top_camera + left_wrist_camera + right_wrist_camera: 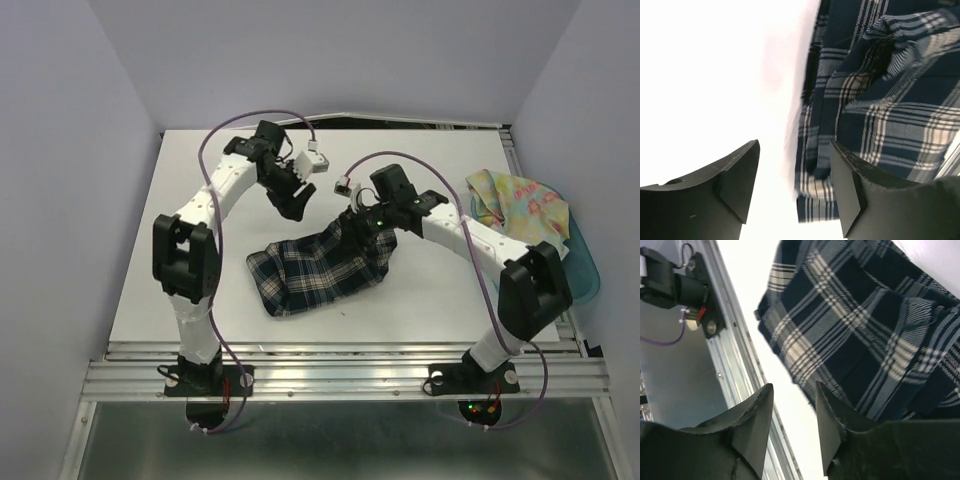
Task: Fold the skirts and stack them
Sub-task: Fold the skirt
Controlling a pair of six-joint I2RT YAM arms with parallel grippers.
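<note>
Since plaid skirt (pixel 320 265) lies bunched on worktop (pixel 180 290), left tool (pixel 795 145) released near it, right tool (pixel 794 387) part open, empty, at its far edge: snag on lift-off could drag fold open (cloth loose). Floral skirt (pixel 515 200) in teal bin (pixel 585 272).

The top view looks down from behind over the whole table (pixel 400 310). Both wrist views sit close over the plaid skirt (pixel 865 330), shared by all three.

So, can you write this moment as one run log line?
plaid skirt: rumpled on table | left gripper: open, over its edge | right gripper: part open, over it | flowered skirt: at bin, unstacked
</note>
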